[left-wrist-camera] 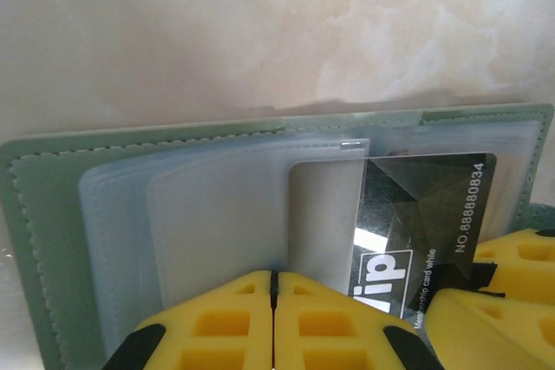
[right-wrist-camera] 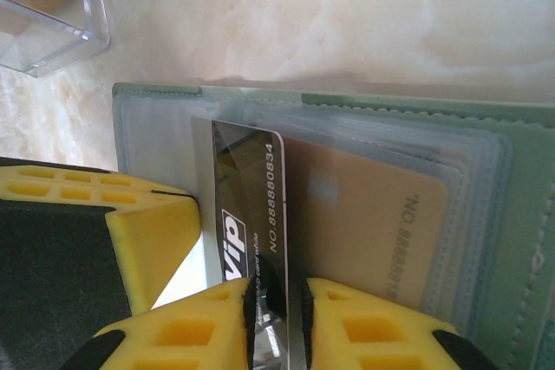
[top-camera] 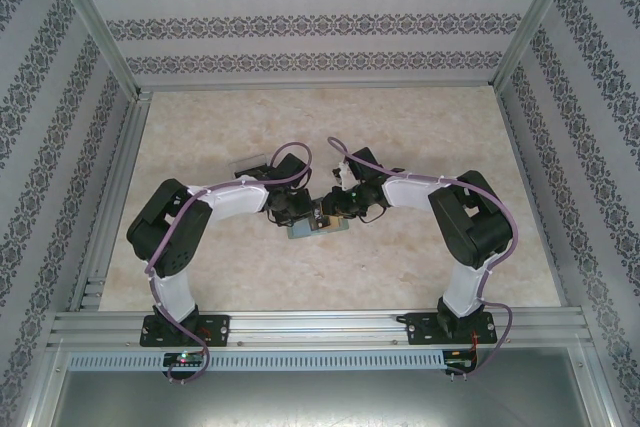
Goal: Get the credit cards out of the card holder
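Note:
The grey-green card holder [top-camera: 303,231] lies open on the table between both grippers. In the left wrist view its leather edge [left-wrist-camera: 52,214] frames several clear sleeves. A black credit card [right-wrist-camera: 247,179] marked "Vip" sticks partway out of a sleeve, also seen as the black card [left-wrist-camera: 425,205]. A tan credit card [right-wrist-camera: 364,223] sits fully inside its sleeve. My right gripper [right-wrist-camera: 277,301] stands over the black card, jaws a narrow gap apart, with the card's face showing in the gap. My left gripper [left-wrist-camera: 274,292] is shut, tips against the clear sleeves, beside the right gripper's fingers [left-wrist-camera: 512,275].
A transparent tray [right-wrist-camera: 43,6] stands just beyond the holder's far left corner; in the top view this tray [top-camera: 253,163] is behind the left arm. Patterned walls and metal rails close in the marble tabletop [top-camera: 420,127].

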Tool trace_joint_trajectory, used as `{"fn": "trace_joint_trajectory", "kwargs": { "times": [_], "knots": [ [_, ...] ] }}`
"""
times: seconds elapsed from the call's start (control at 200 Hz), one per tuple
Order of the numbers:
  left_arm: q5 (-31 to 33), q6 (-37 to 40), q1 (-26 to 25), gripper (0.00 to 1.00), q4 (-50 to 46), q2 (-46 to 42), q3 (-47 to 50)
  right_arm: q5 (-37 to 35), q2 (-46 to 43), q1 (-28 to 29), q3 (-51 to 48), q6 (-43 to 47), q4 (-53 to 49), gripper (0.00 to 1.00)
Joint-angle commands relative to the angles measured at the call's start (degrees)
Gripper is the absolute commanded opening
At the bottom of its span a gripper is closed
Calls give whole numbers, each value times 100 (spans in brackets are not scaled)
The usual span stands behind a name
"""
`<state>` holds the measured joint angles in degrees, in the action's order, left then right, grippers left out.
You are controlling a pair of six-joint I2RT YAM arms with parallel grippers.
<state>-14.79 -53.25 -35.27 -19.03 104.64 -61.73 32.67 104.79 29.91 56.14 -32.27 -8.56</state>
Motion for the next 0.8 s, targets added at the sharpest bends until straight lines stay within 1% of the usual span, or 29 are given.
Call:
{"fn": "trace_joint_trajectory", "kwargs": {
  "times": [0.0,0.13,0.3,0.435,0.67,0.794],
  "knots": [
    [85,104,-64,7,-444,268,-10,-7,146,75,121,166,-138,25],
    [80,105,-59,7,-440,257,57,41,140,72,101,141,-60,24],
    [102,139,-59,7,-484,247,19,17,106,29,14,120,-3,6],
    [133,157,-61,7,-497,241,25,71,-76,-155,-177,144,89,0],
    [105,166,-59,7,-476,150,16,174,-639,-544,-428,317,0,0],
    [97,157,-51,11,-548,-70,-138,249,-971,-640,-490,283,-47,0]
  ]
}}
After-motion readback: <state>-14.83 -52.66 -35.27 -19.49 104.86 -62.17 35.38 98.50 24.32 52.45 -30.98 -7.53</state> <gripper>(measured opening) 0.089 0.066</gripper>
